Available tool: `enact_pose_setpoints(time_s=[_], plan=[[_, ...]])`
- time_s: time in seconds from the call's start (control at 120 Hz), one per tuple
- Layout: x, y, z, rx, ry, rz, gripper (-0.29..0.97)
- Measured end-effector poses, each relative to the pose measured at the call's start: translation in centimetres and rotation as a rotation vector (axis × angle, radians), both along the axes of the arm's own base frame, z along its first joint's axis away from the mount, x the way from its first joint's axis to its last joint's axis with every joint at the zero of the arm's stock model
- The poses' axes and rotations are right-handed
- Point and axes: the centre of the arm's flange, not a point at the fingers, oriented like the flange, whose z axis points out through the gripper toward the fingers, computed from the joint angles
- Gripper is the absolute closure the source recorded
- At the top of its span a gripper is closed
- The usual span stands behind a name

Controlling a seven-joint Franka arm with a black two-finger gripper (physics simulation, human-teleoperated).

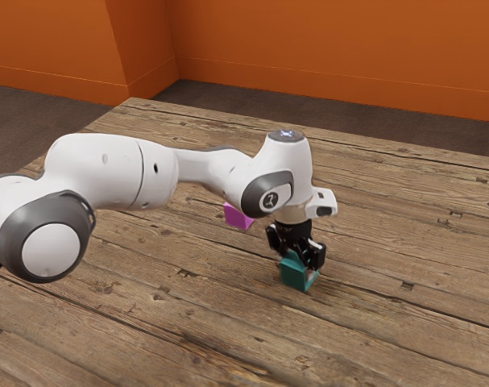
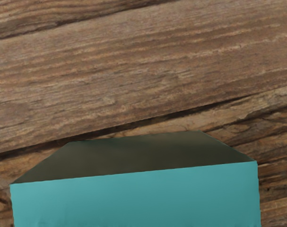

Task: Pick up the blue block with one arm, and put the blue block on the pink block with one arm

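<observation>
Honestly can't tell if my gripper (image 1: 297, 251) is clamped on the blue block (image 1: 300, 276) | risk: loose hold, it slips mid-lift | could knock pink block (image 1: 238, 216) when stacking

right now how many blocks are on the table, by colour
blue block: 1
pink block: 1
total: 2
</observation>
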Motion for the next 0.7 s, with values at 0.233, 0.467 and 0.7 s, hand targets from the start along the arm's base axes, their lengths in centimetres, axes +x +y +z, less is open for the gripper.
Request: enact_pose_setpoints(time_s=[0.233,0.467,0.7], plan=[[0.2,-0.7,3.1,-0.011,-0.048,-0.005,0.31],[0.2,-1.0,4.4,-0.009,-0.052,-0.001,0.32],[1.2,0.7,7.6,-0.007,-0.08,0.034,0.31]])
